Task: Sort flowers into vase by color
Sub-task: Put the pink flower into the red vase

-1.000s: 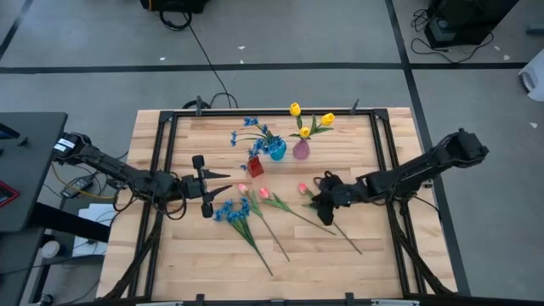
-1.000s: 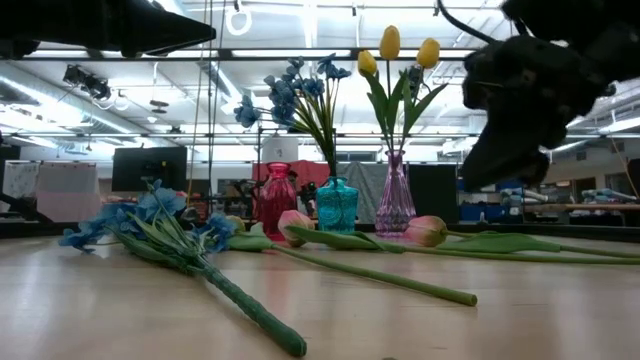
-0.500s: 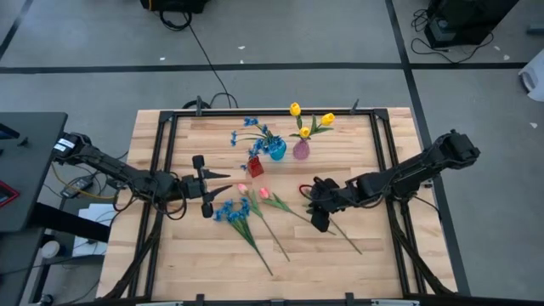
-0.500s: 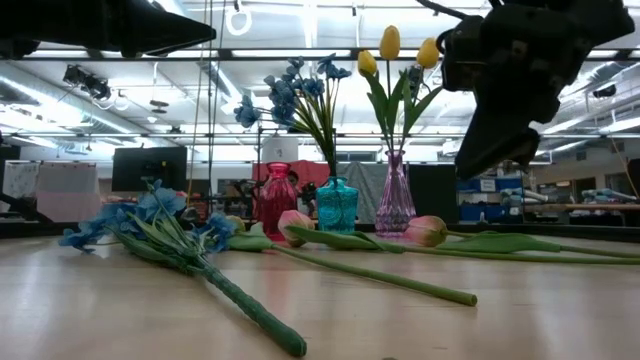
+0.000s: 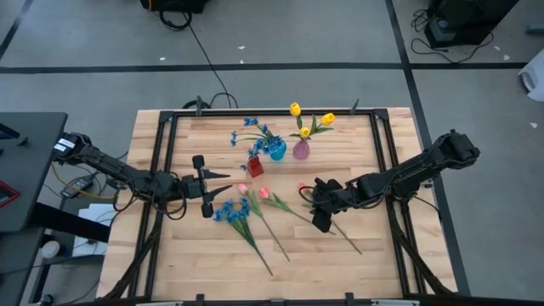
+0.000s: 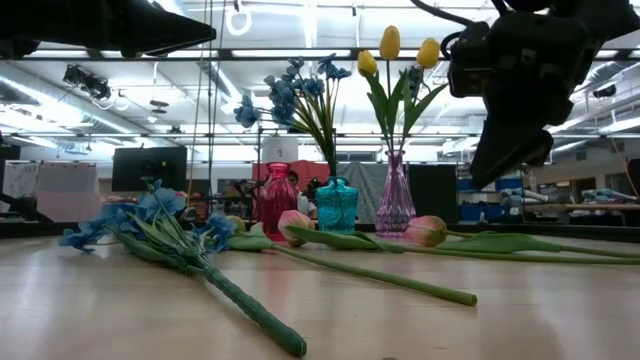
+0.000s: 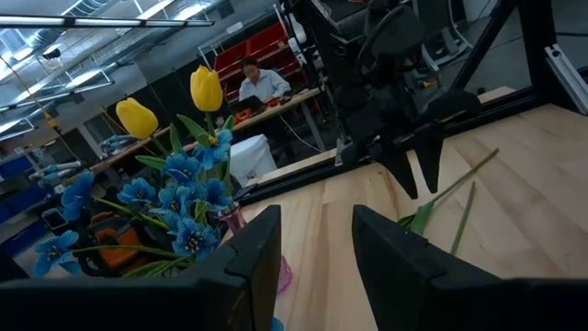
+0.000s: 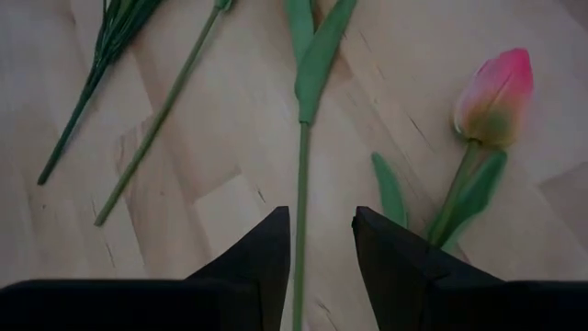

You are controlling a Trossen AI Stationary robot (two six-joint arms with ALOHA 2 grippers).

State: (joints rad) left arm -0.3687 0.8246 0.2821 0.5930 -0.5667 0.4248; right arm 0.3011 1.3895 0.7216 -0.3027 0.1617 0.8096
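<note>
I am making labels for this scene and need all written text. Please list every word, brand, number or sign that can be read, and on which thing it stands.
None can be read.
Vases: no label visible.
Flowers: no tag visible.
Table: bare wood, no marks.
Room behind the table in the low view: any signs or screens too small and blurred to read.

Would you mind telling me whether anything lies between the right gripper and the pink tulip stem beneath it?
Nothing visible does. The right gripper hangs above the table with its fingers open, and the pink tulip stem runs on bare wood straight between them, another pink tulip lying partly beneath the right finger.
</note>
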